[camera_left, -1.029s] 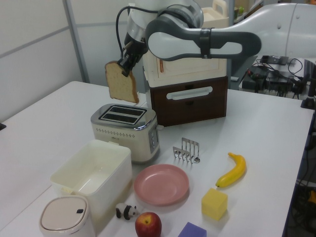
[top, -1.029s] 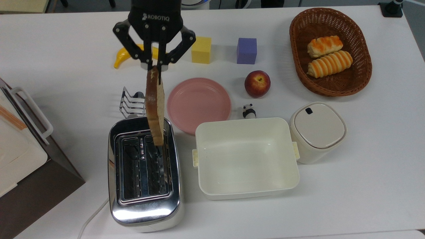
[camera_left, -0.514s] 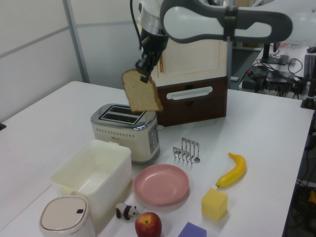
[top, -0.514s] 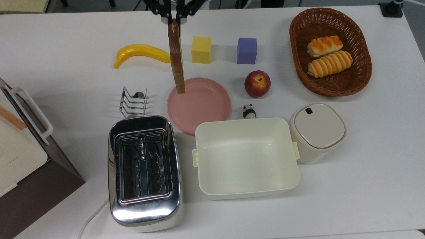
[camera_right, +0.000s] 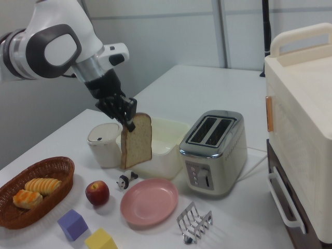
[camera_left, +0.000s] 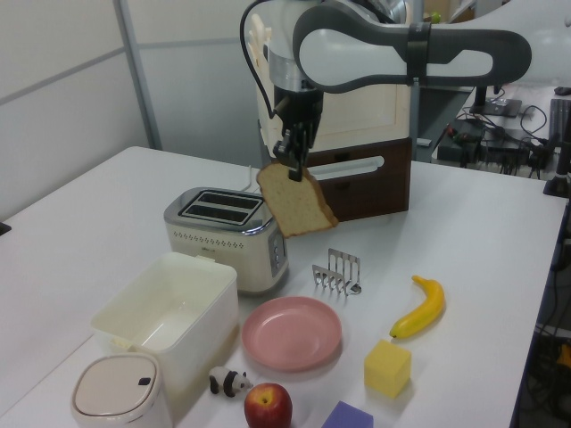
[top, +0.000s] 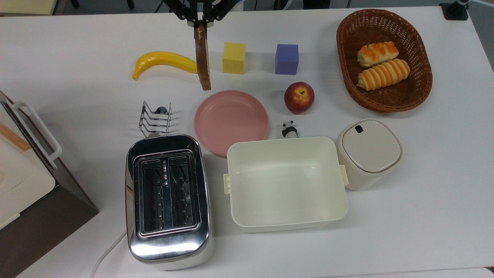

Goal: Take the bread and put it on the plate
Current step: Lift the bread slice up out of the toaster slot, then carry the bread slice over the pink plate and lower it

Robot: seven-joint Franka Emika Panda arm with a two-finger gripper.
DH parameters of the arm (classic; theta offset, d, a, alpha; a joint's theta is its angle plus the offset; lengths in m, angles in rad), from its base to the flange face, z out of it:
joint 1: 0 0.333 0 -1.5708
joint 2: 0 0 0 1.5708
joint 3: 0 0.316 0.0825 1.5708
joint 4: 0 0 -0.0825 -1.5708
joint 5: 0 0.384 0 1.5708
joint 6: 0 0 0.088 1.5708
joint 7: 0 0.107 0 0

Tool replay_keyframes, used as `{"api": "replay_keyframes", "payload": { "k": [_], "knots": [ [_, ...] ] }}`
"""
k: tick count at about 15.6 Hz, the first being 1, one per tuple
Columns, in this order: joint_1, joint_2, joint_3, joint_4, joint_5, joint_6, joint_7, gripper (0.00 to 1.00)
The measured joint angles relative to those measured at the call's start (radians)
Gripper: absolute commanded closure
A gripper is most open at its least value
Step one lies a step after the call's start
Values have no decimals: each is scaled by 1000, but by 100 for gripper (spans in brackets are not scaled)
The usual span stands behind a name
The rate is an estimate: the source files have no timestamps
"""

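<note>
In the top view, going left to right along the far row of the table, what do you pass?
Banana → bread, hanging on edge from the gripper → yellow cube → purple cube → basket holding two striped rolls.

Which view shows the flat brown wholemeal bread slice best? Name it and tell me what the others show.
The right view: the brown wholemeal bread slice faces the camera nearly flat, hanging from the gripper above the round pink plate. The left view shows its face tilted, also in the air. The top view shows it edge-on, a thin brown strip.
</note>
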Motion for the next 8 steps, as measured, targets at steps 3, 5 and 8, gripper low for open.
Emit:
{"api": "replay_keyframes", "payload": {
  "k": [3, 5, 8],
  "knots": [
    [-5, 1, 0, -18, 0, -15, -9, 100],
    [-5, 4, 0, -40, 0, -15, -9, 100],
    [-5, 32, -1, -63, 0, -13, -9, 100]
  ]
}}
